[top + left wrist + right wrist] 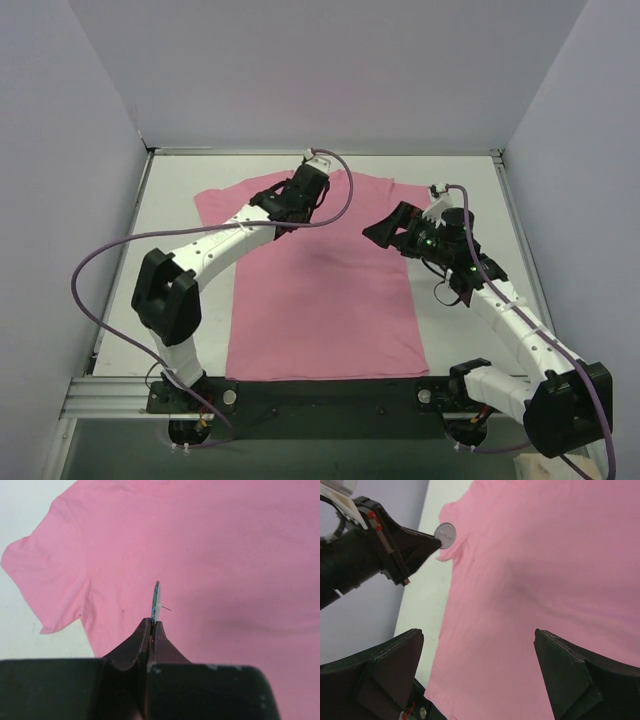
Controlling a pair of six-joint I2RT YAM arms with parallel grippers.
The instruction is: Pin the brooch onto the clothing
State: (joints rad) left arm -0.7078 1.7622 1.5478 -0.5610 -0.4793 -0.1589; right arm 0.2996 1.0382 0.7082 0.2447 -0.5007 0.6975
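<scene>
The clothing [320, 310], a pink T-shirt, lies flat on the white table. My left gripper [298, 193] hovers above the shirt's upper left part, clear of the cloth. In the left wrist view this gripper [151, 623] is shut on the brooch [156, 600], which shows edge-on with its pin pointing right, over the shirt [225, 555]. From the right wrist the brooch [445, 534] is a small round grey disc at the left gripper's [439, 541] tips. My right gripper [385, 232] hangs open over the shirt's upper right. Nothing is between its fingers [477, 635], only shirt [530, 570] below.
Pale walls [60, 150] enclose the table [165, 200] on the left, back and right. A black strip [330, 395] with both arm bases runs along the near edge. Purple cables [95, 265] loop beside each arm.
</scene>
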